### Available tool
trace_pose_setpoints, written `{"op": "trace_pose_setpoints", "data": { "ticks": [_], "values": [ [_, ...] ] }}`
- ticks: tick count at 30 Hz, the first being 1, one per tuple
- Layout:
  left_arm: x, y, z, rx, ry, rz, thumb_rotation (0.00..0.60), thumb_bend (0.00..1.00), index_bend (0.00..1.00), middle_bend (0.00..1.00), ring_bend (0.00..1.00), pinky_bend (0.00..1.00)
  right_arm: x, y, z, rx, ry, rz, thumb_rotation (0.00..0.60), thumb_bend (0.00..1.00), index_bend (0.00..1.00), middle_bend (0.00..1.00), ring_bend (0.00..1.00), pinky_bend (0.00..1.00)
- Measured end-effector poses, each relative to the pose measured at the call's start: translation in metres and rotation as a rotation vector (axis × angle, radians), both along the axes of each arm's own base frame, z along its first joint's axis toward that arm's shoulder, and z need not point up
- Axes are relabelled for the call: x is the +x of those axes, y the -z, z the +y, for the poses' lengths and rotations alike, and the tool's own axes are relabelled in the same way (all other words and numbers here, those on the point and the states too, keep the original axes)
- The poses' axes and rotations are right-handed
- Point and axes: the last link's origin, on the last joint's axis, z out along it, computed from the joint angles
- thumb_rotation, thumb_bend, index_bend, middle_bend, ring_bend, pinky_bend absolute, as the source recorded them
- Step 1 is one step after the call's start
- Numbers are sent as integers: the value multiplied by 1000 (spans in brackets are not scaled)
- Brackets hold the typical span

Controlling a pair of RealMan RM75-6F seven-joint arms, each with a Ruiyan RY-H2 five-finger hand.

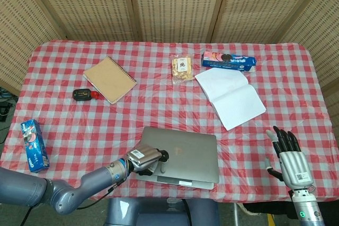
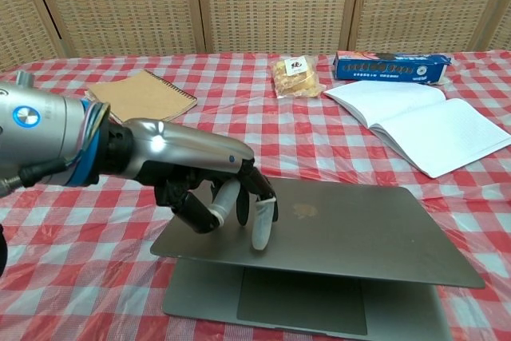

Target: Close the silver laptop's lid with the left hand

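The silver laptop [image 1: 185,152] [image 2: 335,233] lies near the table's front edge, its lid almost down with a narrow gap left above the base. My left hand [image 1: 144,158] [image 2: 211,189] presses on the lid's left part, fingertips [image 2: 260,233] touching the lid from above and holding nothing. My right hand [image 1: 290,158] hovers at the front right with fingers spread and empty, well clear of the laptop; the chest view does not show it.
An open white notebook [image 1: 230,97] [image 2: 423,125], a blue cookie pack [image 1: 229,60] and a snack bag [image 1: 181,69] lie behind the laptop. A brown spiral notebook [image 1: 109,79] and a small black-red device [image 1: 83,95] sit left; a blue box [image 1: 32,145] stands at the left edge.
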Motion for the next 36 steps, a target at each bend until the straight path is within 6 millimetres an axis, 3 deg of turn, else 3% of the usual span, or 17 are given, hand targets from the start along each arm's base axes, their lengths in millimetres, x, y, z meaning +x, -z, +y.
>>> {"op": "trace_pose_setpoints", "data": {
  "ticks": [15,25,28,31,34,36],
  "values": [
    [-12,32,-8,-24,0,67,600,1000,431,221,292,368,-1,-2,0,-3,9,-3,600,668,0,0,0,0],
    [-17,38,-9,-23,-4,93,600,999,390,202,288,358,-2,-2,0,-1,8,-4,600,668,0,0,0,0],
    [-19,35,-7,-8,-4,95,600,905,354,155,249,325,-2,-2,1,2,6,-4,600,668,0,0,0,0],
    [-19,31,-6,16,-4,89,600,745,286,67,169,270,-2,-2,1,1,5,-3,600,668,0,0,0,0],
    [-20,24,-5,55,-22,56,600,572,176,0,36,149,-2,-2,0,0,4,-5,600,667,0,0,0,0],
    [-20,17,-4,86,-45,17,600,376,70,0,1,90,-3,-2,0,-1,4,-5,600,666,0,0,0,0]
  ]
}}
